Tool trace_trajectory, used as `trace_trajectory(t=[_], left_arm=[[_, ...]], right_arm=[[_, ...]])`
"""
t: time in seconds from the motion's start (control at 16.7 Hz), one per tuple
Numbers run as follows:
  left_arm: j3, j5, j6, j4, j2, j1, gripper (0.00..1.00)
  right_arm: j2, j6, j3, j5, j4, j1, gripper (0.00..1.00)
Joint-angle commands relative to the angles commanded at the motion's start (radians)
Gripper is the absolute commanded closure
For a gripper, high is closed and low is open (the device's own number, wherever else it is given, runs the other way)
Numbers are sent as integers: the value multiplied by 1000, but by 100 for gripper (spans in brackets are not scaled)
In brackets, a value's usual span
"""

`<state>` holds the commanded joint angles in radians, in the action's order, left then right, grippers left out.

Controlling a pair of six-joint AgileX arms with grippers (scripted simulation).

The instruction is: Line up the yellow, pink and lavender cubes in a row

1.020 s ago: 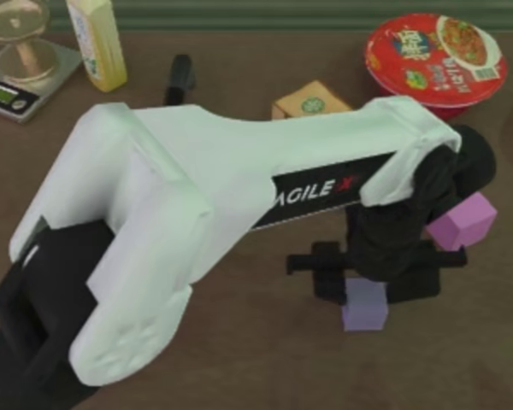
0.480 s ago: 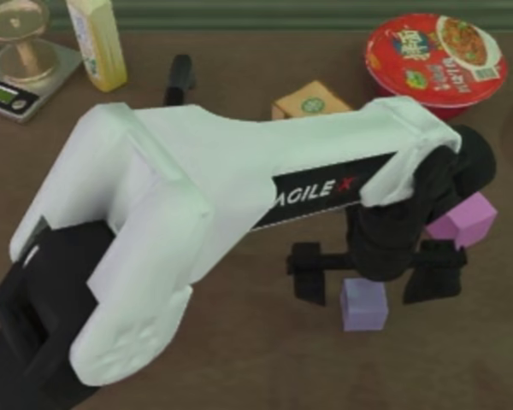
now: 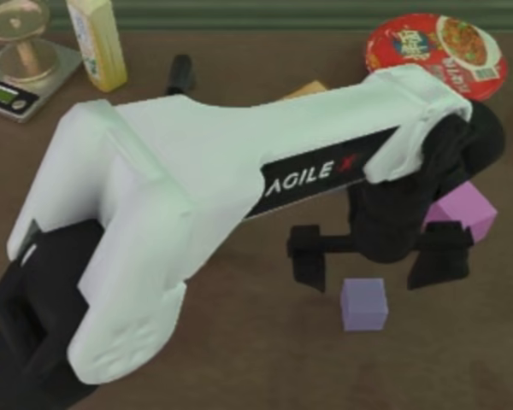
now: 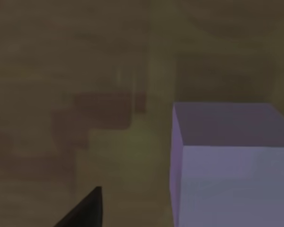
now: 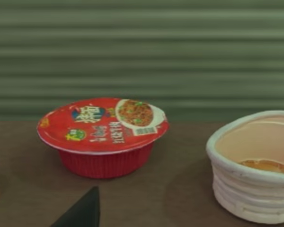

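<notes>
Lavender cube (image 3: pixel 363 303) near me on desk (image 3: pixel 265 359), right of centre, standing free. My left pincer (image 3: pixel 380 259) just beyond it, fingers spread wide, grasping nothing. Pink cube (image 3: pixel 463 209) farther right, partly behind arm. Red noodle bowl (image 3: pixel 436 53) far right. Right pincer unseen from above; can't tell its state.

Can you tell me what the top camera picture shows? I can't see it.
The left gripper hangs open above the lavender cube on the brown table, with the pink cube beside it.
</notes>
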<state>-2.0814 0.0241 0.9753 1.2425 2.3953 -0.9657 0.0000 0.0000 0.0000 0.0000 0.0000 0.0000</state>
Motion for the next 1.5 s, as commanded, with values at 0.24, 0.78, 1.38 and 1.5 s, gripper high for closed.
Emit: trace_trajectory(t=[0.24,0.78,1.38,1.5], left_arm=[[-113,0,-3,129,-19,4,0],[-21,5,-18,73,-121,52,0],[819,16,-247,-419,-1050,466,0],[1041,15,-335,-543,-1288,560,0]], right_arm=[[0,0,0,0,0,0,0],[86,-11,87,-2,-61,15,0],[886,-99,740,3,-518,105,0],[1097,-121,888,5,-630,127,0]])
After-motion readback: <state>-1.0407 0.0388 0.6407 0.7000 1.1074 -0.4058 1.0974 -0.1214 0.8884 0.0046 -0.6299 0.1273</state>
